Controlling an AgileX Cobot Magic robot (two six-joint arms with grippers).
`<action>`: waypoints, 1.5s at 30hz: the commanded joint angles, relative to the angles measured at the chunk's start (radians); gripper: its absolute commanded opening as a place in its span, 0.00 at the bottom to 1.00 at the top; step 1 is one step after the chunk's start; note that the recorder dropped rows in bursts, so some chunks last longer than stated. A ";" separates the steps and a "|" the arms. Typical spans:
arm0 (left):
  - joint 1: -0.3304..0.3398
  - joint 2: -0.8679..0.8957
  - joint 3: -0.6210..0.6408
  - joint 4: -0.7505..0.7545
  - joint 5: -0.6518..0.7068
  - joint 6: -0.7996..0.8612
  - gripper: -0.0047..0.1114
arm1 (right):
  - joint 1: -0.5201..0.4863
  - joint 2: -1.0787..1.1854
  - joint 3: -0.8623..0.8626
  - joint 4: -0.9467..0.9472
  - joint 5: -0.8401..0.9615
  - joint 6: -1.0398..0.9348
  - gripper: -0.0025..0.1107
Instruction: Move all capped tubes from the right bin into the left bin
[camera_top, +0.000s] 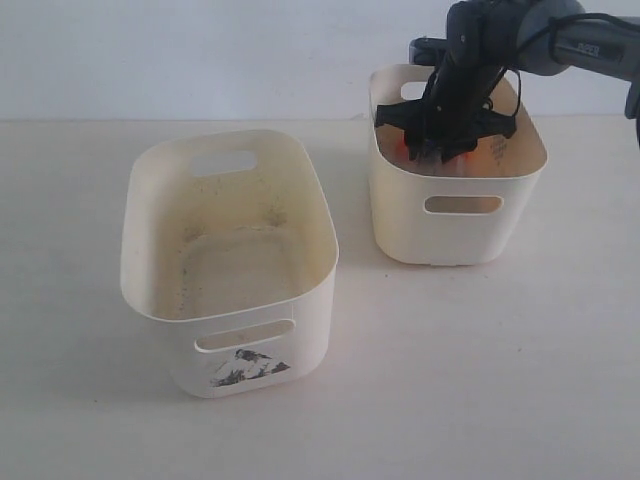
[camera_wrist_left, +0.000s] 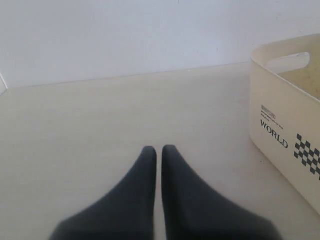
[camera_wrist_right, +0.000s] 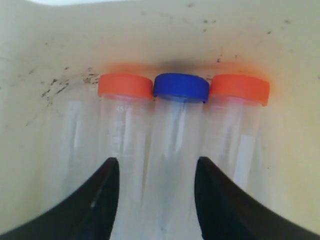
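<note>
We record a pale cream matte tabletop (camera_top: 480, 400) carrying two items: a larger off-white rounded-rectangular plastic bin (camera_top: 185, 350) and, apart to its right, a smaller cream plastic bin (camera_top: 400, 220).

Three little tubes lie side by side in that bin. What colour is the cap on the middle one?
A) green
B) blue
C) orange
B: the blue-capped tube lies between one orange-capped tube and a second orange-capped tube.

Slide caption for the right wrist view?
Open right gripper facing three capped tubes side by side, blue cap between two orange caps, inside the speckled right bin.
</note>
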 joint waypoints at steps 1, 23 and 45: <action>0.001 -0.002 -0.004 -0.011 -0.009 -0.012 0.08 | -0.007 -0.003 -0.003 -0.020 0.004 0.004 0.43; 0.001 -0.002 -0.004 -0.011 -0.009 -0.012 0.08 | -0.007 0.086 -0.003 -0.001 0.083 -0.003 0.43; 0.001 -0.002 -0.004 -0.011 -0.009 -0.012 0.08 | -0.007 0.099 -0.003 -0.001 0.118 -0.035 0.13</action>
